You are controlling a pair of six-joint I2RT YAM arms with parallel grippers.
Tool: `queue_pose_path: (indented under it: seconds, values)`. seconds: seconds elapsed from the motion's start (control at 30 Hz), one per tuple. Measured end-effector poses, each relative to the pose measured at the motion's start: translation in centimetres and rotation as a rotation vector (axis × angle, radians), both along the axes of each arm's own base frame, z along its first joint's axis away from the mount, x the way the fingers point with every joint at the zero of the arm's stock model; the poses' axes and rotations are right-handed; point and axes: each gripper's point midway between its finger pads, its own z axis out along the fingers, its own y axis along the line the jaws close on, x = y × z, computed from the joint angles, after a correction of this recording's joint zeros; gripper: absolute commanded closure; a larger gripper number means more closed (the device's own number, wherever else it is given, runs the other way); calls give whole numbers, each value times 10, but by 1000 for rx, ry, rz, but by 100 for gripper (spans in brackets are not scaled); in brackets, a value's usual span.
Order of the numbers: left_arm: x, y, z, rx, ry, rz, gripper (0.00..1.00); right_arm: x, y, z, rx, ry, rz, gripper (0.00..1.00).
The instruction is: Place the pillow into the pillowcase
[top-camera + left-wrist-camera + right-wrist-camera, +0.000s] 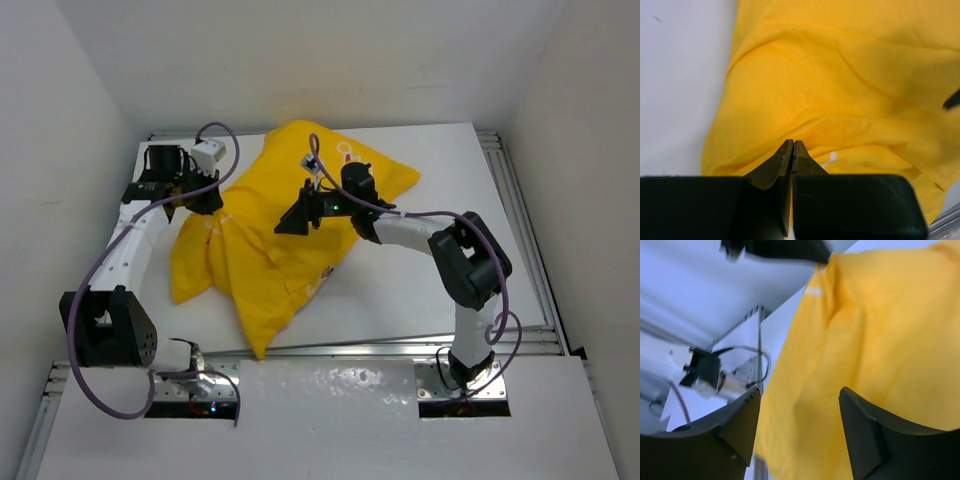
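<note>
Find pillowcase [270,240] mid-frame on counter [420,290], puffy toward upper right; see no bare pillow, so judge it inside. Read left claw [792,144] pressed together at cloth's upper-left edge, pinch unclear; right claw [800,397] spread over middle. Probably left: tidying slack lower end.

The pillowcase [270,250] is seen as thin yellow cloth, matt and heavily wrinkled. The table [440,280] is shown with a smooth, matt white surface, edged by a ribbed metal rail [520,230]. The left gripper [792,145] is finished in matt black, plastic-looking material.
</note>
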Motion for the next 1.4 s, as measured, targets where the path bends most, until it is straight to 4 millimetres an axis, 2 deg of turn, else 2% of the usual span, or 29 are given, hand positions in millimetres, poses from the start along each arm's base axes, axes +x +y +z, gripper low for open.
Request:
queue_pose_path:
  seconds: [0.03, 0.13, 0.2, 0.27, 0.33, 0.4, 0.6, 0.7, 0.73, 0.8, 0.83, 0.87, 0.9, 0.97, 1.0, 1.07, 1.17, 1.27, 1.33, 1.4]
  values:
    - [-2, 0, -6, 3, 11, -1, 100, 8, -3, 3, 3, -1, -19, 31]
    - [-7, 0, -15, 6, 32, -8, 100, 38, -7, 10, -46, -9, -108, 32]
    - [-7, 0, -17, 10, 32, -13, 100, 56, -2, 25, -58, -57, -134, 30]
    - [-6, 0, -15, 11, 23, -18, 100, 60, 4, 38, -54, -107, -125, 26]
    - [-7, -1, -13, 7, 16, -23, 100, 53, 12, 38, -69, -143, -99, 25]
    - [-8, -2, -10, 3, 10, -29, 100, 39, 28, 25, -110, -168, -59, 24]
    - [-20, -7, 9, -9, -26, -55, 100, -19, 106, -27, -215, -207, 122, 22]
    - [-26, -7, 19, -14, -42, -50, 100, -19, 124, -39, -222, -217, 122, 32]
    - [-28, -8, 20, -19, -44, -52, 100, -12, 127, -42, -223, -215, 106, 43]
    - [-31, -11, 23, -31, -45, -67, 100, 3, 127, -47, -228, -207, 62, 60]
    - [-32, -14, 23, -37, -45, -84, 100, 9, 126, -51, -231, -194, 40, 74]
    - [-34, -16, 24, -40, -45, -102, 100, 14, 124, -55, -234, -184, 24, 96]
    - [-36, -17, 24, -43, -41, -116, 100, 18, 123, -56, -235, -177, 14, 100]
    - [-40, -18, 22, -39, -32, -130, 97, 21, 120, -57, -225, -149, -1, 100]
    - [-40, -17, 21, -29, -34, -131, 80, 18, 119, -57, -221, -146, 0, 100]
    - [-37, -12, 21, 9, -45, -130, 62, 8, 111, -59, -223, -144, 13, 100]
    - [-32, -2, 27, 83, -79, -134, 57, -22, 86, -57, -242, -151, 74, 100]
    - [-28, -1, 44, 134, -135, -198, 56, -49, 68, -35, -223, -187, 166, 100]
    - [-29, -11, 55, 157, -168, -292, 56, -59, 57, -17, -205, -212, 210, 100]
    - [-34, -29, 55, 170, -188, -411, 56, -64, 47, -4, -189, -231, 235, 100]
